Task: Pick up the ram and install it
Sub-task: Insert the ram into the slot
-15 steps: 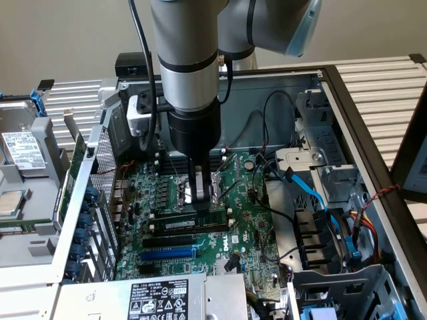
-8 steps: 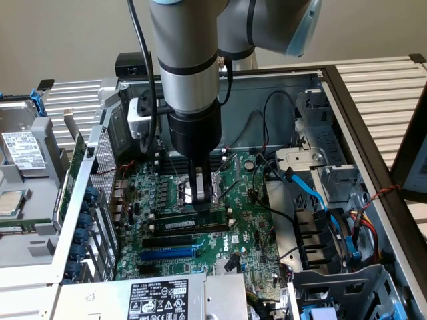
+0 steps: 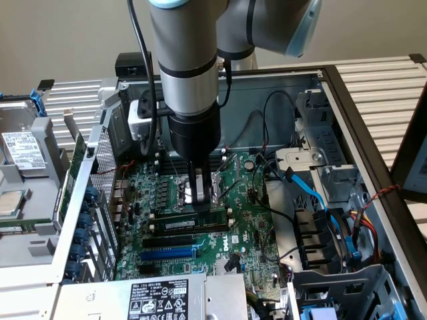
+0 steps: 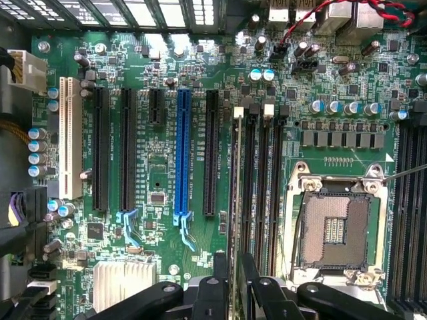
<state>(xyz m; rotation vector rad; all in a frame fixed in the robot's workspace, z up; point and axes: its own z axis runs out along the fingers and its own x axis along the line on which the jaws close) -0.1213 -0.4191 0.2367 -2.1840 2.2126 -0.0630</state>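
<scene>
On the exterior view's left there's a silver hard drive with a white sticker [image 3: 23, 150] lying outside the box. Next comes the open grey metal computer case [image 3: 280, 83], sitting on the pale slatted bench [image 3: 383, 83]. Inside is the green motherboard [image 3: 247, 227], and its long blue expansion slot [image 3: 167, 253] is just in front of the memory area. The silver-and-black robot arm [image 3: 187, 67] comes straight down over the middle of the board, wrist vertical, with a black cable running alongside. The black two-finger gripper [image 3: 203, 200] is open around the ram [image 3: 189, 218], the thin dark-green stick. It's on edge, lined up along the black memory slots [image 4: 263, 187] beside the silver CPU socket [image 4: 333, 227]. Can't tell if it's touching a slot. Further right a blue flat cable [image 3: 310, 190] and black wires sit beside the board, clear of the gripper.
</scene>
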